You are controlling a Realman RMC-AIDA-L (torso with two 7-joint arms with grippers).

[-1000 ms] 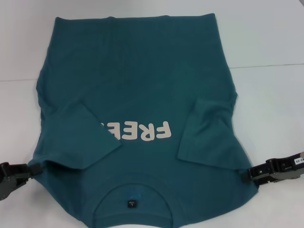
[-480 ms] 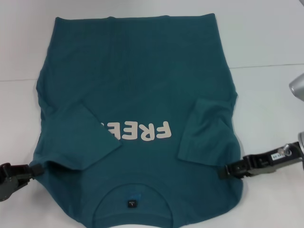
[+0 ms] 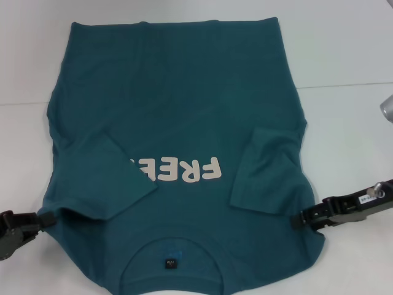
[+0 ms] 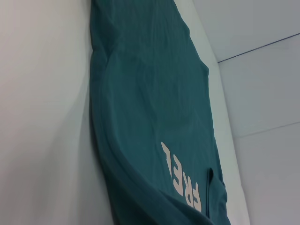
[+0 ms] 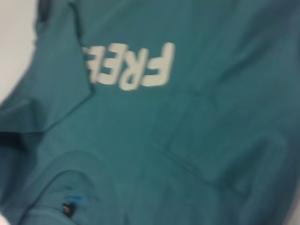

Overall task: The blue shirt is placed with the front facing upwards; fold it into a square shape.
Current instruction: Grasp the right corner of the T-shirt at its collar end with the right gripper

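The blue shirt [image 3: 178, 141] lies flat, print up, across the middle of the white table [image 3: 350, 55], collar at the near edge, both sleeves already folded in over the chest. The step in hand looks like gripping the two shoulder corners for the lengthwise fold. The left gripper [image 3: 34, 222] sits at the near-left shoulder, the right gripper [image 3: 301, 219] at the near-right one; the left fingers are clamped on cloth; whether the right ones are too cannot be told. Next, both need to have a firm pinch, then an even lift toward the far hem. Since half a second ago the right gripper has drawn slightly outward; the left has stayed.
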